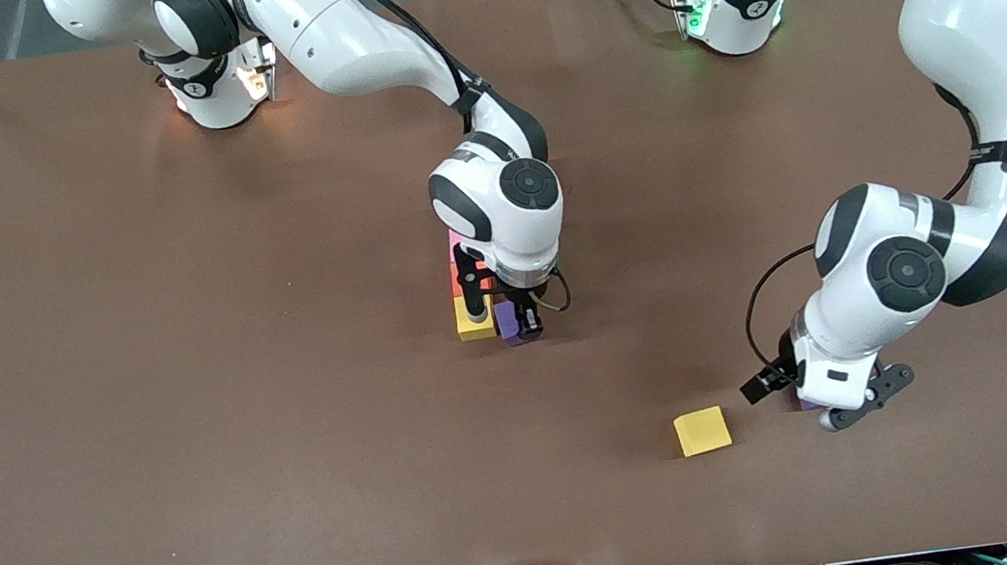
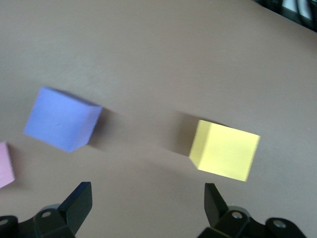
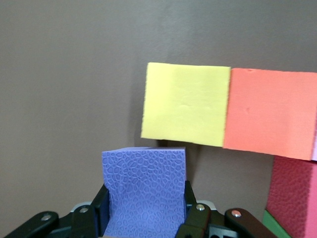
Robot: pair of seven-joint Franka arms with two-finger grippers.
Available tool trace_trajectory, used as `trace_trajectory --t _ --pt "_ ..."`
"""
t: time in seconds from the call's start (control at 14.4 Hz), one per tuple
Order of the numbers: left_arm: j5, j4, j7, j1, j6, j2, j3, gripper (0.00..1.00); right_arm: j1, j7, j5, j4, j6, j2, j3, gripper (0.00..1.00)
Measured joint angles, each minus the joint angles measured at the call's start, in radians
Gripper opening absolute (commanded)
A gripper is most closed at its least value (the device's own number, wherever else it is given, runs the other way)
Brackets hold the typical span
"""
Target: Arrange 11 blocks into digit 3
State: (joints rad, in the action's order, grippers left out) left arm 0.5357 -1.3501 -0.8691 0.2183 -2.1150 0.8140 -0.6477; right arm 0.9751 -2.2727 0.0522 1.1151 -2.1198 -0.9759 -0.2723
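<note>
Right tool (image 1: 524,324) clamped on purple block (image 3: 143,188), a little above the surface (image 1: 190,411), foam visibly squeezed between fingers. In front view, purple block at 3 o'clock of figure's yellow block (image 3: 185,104), very close, contact not clear. Orange block (image 3: 270,114) flush against that yellow one, red block (image 3: 292,196) and a green corner (image 3: 270,223) just beside. Digit 3 (image 1: 459,281) only partly built, mostly hidden under the wrist.

Risks: squeezed foam likely to spring on release and sit skewed, or nudge the yellow neighbour out of line. Possible drag on lift-off too.

Left tool (image 2: 146,203) spread wide, empty, over surface. Light blue block (image 2: 62,119) and loose yellow block (image 1: 702,430) both near, neither between fingers, yellow at 9 o'clock of tool in front view. Pink block (image 2: 5,163) at frame edge. Risk: off-centre descent knocking either block away.
</note>
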Motion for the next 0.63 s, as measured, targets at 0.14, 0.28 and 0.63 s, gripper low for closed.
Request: trace_trajectory --t 0.14,0.28,0.63 --pt "0.000 0.073 0.054 -0.096 -0.001 0.034 0.071 1.00 0.007 -0.033 0.000 0.030 -0.007 0.016 0.000 0.00" --pt "-0.002 0.150 0.117 -0.197 -0.010 0.082 0.136 1.00 0.012 -0.058 0.000 0.041 -0.008 0.020 0.000 0.00" --pt "-0.002 0.270 0.309 -0.229 -0.069 0.214 0.161 1.00 0.016 -0.086 -0.001 0.054 -0.010 0.021 0.000 0.00"
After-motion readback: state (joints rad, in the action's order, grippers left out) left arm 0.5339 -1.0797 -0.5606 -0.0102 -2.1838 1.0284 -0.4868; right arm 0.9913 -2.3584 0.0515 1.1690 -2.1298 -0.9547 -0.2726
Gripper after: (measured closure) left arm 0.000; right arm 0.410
